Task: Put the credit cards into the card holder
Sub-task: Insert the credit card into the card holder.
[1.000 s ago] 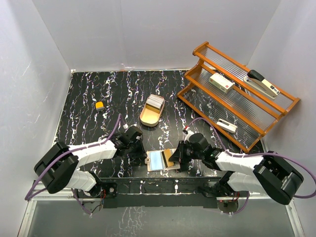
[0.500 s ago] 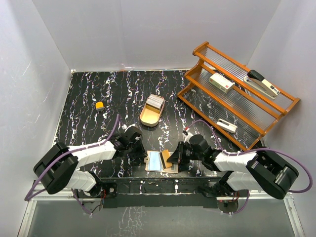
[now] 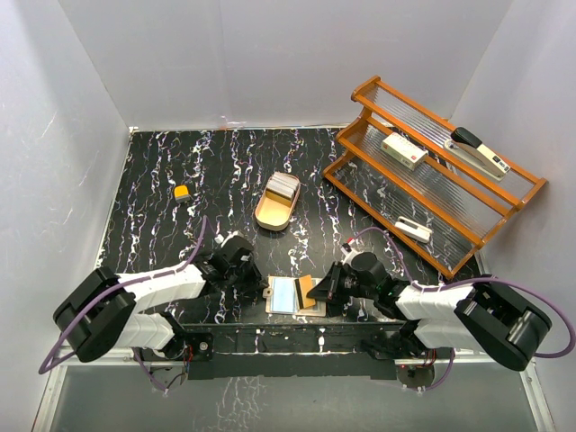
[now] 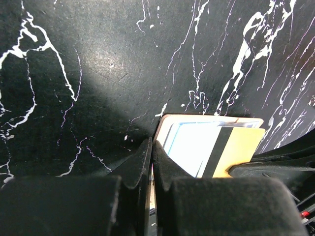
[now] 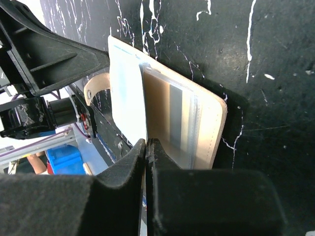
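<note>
From above, the card holder [image 3: 283,295] lay open at the table's [image 3: 162,234] near edge, between the left gripper [image 3: 263,290] and the right gripper [image 3: 326,290]. Spare credit cards [image 3: 283,185] sat in the gold tray [image 3: 263,219] farther back. In the left wrist view, the fingers were clenched on the holder's left edge. In the right wrist view, the fingers were clenched on a striped card [image 5: 167,118] over the holder's right half.

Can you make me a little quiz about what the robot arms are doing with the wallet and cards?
1. True or false: the card holder lies open between the left gripper and the right gripper.
2. Spare credit cards wait in: A a gold tray, B a blue cup, C a drawer?
3. What colour is the small block left of that tray?
Key: 1 true; 2 A; 3 orange.
</note>
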{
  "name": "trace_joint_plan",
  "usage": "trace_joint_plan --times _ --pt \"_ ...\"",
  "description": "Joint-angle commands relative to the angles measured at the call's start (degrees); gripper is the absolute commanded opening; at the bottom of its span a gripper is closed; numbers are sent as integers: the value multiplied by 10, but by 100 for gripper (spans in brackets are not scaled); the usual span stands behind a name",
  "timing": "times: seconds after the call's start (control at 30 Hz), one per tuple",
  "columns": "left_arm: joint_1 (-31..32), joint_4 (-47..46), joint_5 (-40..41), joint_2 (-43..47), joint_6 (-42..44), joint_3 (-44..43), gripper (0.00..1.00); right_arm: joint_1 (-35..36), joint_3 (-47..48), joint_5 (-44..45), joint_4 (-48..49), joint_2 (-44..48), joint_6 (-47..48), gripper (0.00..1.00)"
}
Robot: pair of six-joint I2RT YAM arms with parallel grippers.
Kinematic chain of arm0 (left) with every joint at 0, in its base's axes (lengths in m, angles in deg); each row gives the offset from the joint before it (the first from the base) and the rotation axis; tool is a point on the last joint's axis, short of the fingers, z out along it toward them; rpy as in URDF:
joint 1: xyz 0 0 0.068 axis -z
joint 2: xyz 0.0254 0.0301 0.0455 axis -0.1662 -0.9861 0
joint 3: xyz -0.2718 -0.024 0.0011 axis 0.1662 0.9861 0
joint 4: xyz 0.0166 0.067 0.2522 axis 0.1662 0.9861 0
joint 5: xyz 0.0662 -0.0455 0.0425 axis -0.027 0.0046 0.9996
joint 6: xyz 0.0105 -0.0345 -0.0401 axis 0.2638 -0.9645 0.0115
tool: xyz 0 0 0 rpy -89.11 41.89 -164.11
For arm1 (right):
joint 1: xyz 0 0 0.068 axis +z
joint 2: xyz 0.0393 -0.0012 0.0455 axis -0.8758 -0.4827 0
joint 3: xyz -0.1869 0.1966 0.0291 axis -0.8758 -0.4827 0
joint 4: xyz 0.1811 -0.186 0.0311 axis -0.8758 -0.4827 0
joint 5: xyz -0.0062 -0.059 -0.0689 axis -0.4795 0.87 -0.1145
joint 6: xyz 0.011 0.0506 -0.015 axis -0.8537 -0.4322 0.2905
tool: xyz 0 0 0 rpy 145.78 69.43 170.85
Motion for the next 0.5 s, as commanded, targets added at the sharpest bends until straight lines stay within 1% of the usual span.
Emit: trace_joint_plan --times 0.0,0.13,0.37,0.47 --pt "2 27 -2 14 -26 32 0 6 1 20 30 5 -20 0" --pt "2 17 -2 28 -36 43 0 14 -1 18 45 -2 -29 0" --pt "2 -9 -14 23 -52 60 0 24 -8 28 64 -12 -51 0" --pt "1 -6 -14 24 -56 63 0 32 -11 38 76 -24 -60 0"
